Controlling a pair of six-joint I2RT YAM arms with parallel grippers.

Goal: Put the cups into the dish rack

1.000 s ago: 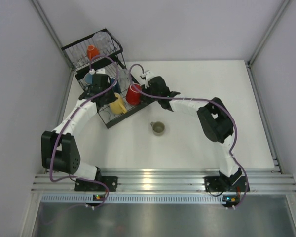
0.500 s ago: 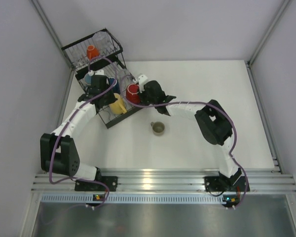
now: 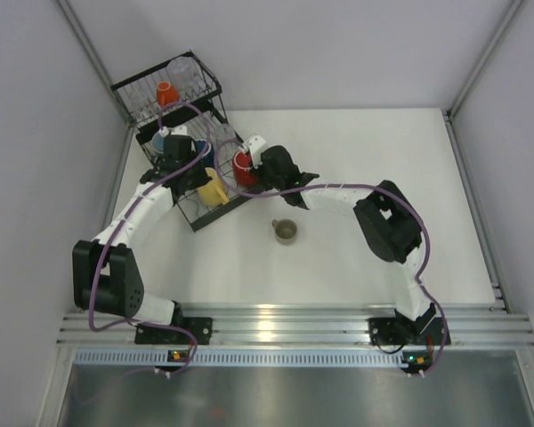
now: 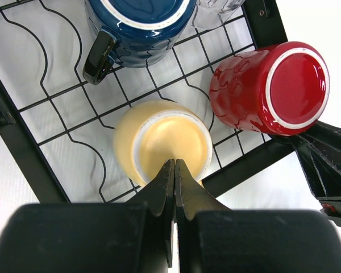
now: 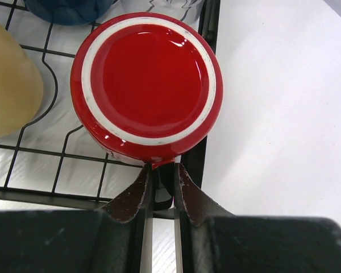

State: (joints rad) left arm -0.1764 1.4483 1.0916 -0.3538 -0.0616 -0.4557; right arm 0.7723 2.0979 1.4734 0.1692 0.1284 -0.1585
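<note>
The black wire dish rack (image 3: pixel 222 212) stands at the back left. Its low tray holds a blue mug (image 3: pixel 205 153), an upside-down yellow mug (image 3: pixel 214 189) and a red mug (image 3: pixel 242 163). My right gripper (image 5: pixel 162 170) is shut on the handle of the red mug (image 5: pixel 148 79), which is bottom-up at the tray's right edge. My left gripper (image 4: pixel 174 164) is shut with nothing between its fingers, just above the yellow mug (image 4: pixel 162 142). An olive-grey mug (image 3: pixel 285 231) stands upright on the table in front of the rack.
The taller basket part holds an orange-red cup (image 3: pixel 166 92) and a clear tumbler (image 3: pixel 182 69). Another clear tumbler (image 4: pixel 216 11) sits by the blue mug (image 4: pixel 139 28). White walls close in the table on three sides.
My right gripper has turned, with the red mug still at the tray's right edge. My left arm has barely shifted.
</note>
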